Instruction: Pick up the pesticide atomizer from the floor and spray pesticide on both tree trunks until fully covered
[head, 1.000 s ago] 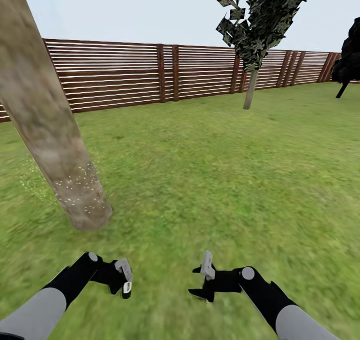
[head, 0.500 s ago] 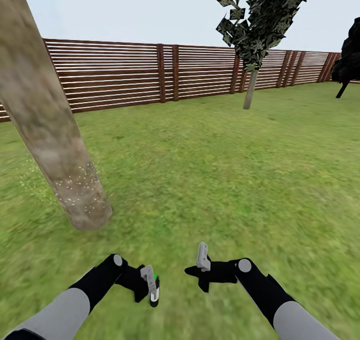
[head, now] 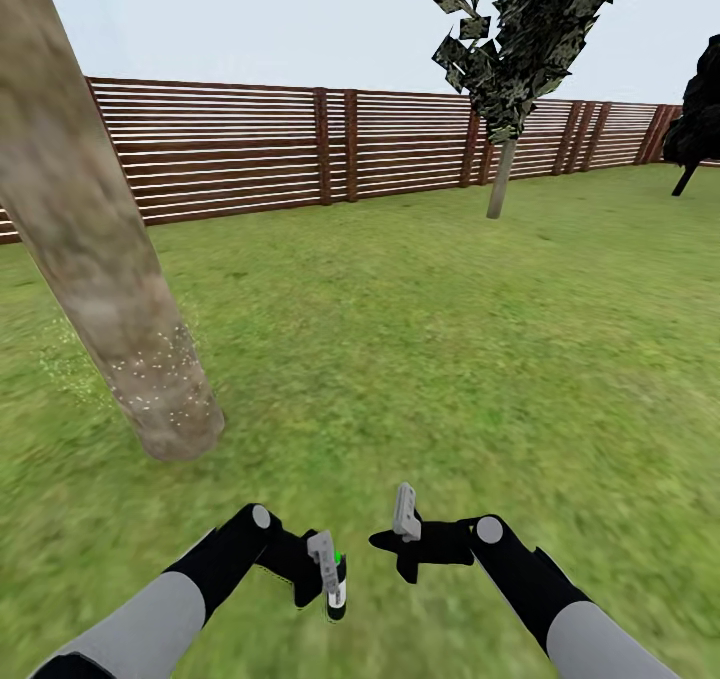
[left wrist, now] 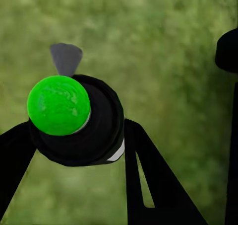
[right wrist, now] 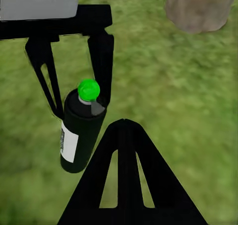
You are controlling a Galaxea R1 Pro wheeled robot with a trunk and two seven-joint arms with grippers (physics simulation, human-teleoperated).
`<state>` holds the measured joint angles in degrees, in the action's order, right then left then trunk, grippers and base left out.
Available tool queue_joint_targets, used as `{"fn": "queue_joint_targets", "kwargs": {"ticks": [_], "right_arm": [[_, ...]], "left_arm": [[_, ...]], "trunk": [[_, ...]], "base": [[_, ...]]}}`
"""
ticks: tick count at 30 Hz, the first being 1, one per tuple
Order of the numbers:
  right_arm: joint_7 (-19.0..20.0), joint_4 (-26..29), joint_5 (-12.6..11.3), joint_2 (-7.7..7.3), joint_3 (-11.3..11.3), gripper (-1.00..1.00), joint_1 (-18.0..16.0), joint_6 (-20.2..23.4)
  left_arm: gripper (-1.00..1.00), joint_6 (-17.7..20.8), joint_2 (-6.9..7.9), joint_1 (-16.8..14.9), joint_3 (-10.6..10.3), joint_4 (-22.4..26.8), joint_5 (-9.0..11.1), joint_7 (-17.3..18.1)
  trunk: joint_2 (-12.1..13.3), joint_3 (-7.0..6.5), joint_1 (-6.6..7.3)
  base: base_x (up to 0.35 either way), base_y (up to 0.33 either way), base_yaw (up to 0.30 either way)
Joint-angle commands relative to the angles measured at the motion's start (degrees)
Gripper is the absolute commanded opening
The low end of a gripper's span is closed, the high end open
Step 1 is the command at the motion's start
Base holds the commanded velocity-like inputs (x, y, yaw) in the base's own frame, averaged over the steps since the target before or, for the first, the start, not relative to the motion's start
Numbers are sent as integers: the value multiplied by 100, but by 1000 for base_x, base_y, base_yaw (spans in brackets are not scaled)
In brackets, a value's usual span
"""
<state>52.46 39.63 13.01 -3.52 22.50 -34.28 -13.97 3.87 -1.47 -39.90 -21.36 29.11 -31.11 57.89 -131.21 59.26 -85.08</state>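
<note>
Head view shows the lawn (head: 420,339) running to a slatted fence (head: 240,149); a thick trunk (head: 90,229) at left carries pale specks (head: 160,379) near its base only, and a second tree (head: 500,174) stands well apart at upper right. The grass looks flat and offers open room. The atomizer (head: 337,589), at lower centre, is clamped in the left tool (head: 330,574), off the ground. It looks light, rigid and smooth, so the mid-body is the likeliest hold, keeping the green cap (left wrist: 58,105) free. The right tool (head: 400,539) hangs apart, empty, just beside.
</note>
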Motion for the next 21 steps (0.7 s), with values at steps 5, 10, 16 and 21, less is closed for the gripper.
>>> {"fn": "queue_joint_targets", "kwargs": {"ticks": [5, 10, 16, 21], "right_arm": [[-6, 1, 0, -4, -2, -100, 0, 0], [-7, 1, 0, -3, -4, -100, 0, 0], [-8, 1, 0, -8, -8, -100, 0, 0], [-8, 1, 0, -8, -9, -100, 0, 0]], "left_arm": [[-100, 5, -11, 0, -8, 280, 2, 3], [-100, 4, -100, 0, -13, 288, 1, 3], [-100, 8, -199, 0, -9, 296, -9, -13], [-100, 9, -207, 0, -5, 400, 10, -14]], "trunk": [[0, 0, 0], [0, 0, 0], [0, 0, 0], [0, 0, 0]], "base": [[0, 0, 0], [0, 0, 0], [0, 0, 0], [0, 0, 0]]}}
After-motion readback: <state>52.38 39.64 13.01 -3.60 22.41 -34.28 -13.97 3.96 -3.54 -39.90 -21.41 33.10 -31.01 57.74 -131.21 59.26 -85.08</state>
